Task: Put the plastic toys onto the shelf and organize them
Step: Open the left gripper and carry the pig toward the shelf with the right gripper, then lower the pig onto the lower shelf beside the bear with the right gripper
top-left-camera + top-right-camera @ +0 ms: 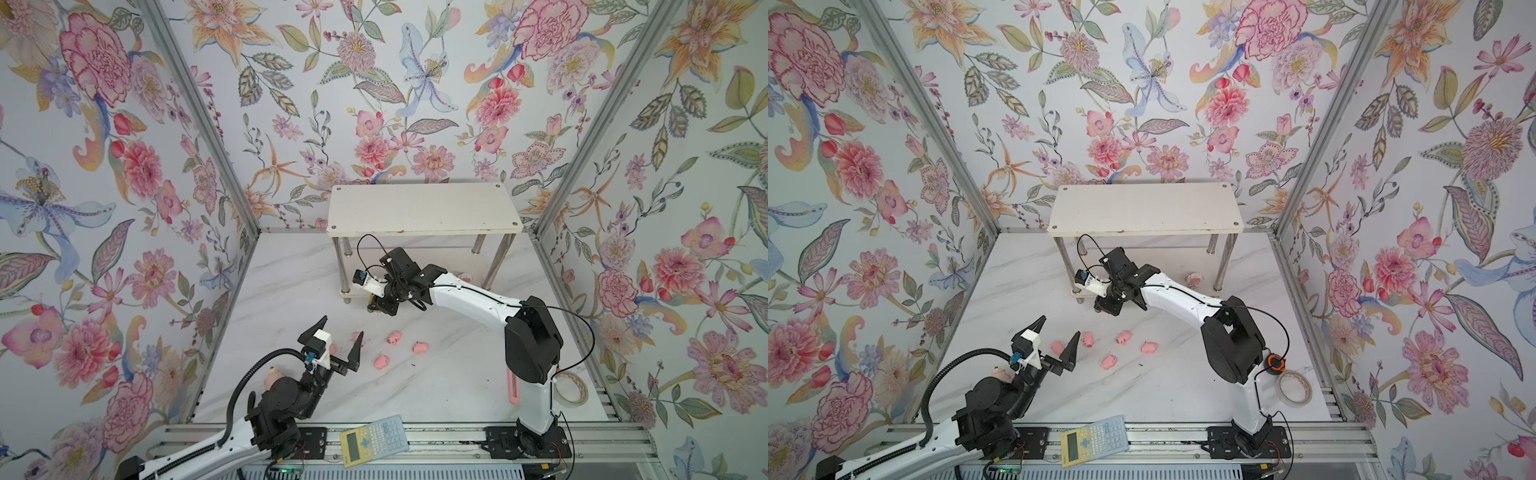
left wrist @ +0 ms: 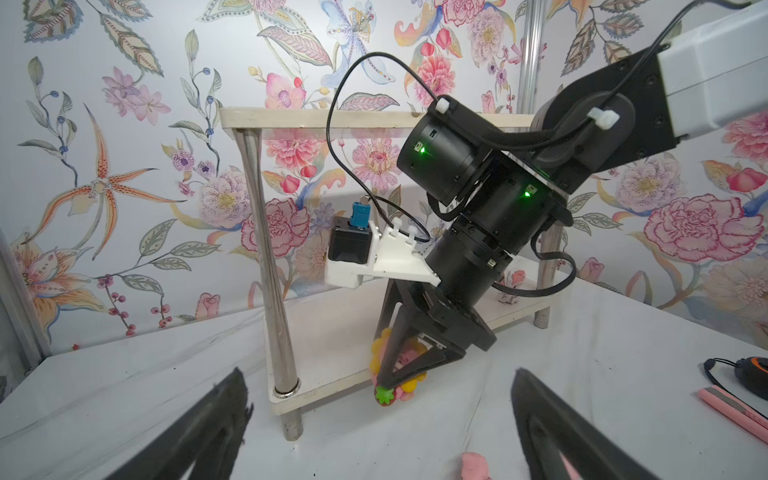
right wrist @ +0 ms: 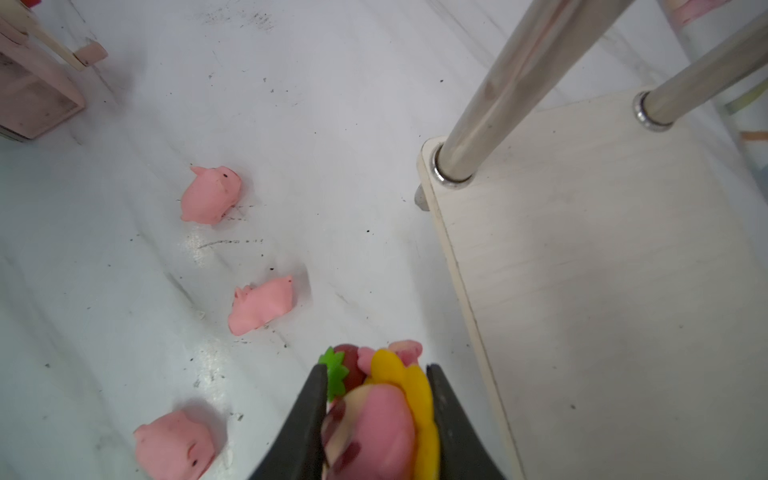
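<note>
The right gripper (image 3: 376,370) clamps the yellow-maned toy (image 3: 390,415) just beside the shelf (image 3: 602,291). Next, carry it over the lower tier's edge. The left gripper (image 1: 342,326) gapes empty.

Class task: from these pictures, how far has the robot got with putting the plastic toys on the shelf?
Done: one round pink-and-white toy sits on the lower tier of the shelf. In hand: the right gripper is shut on the yellow-maned toy beside that tier's front edge. Left: five pink pigs lie on the table near the open left gripper; another toy is partly hidden behind the left arm.
</note>
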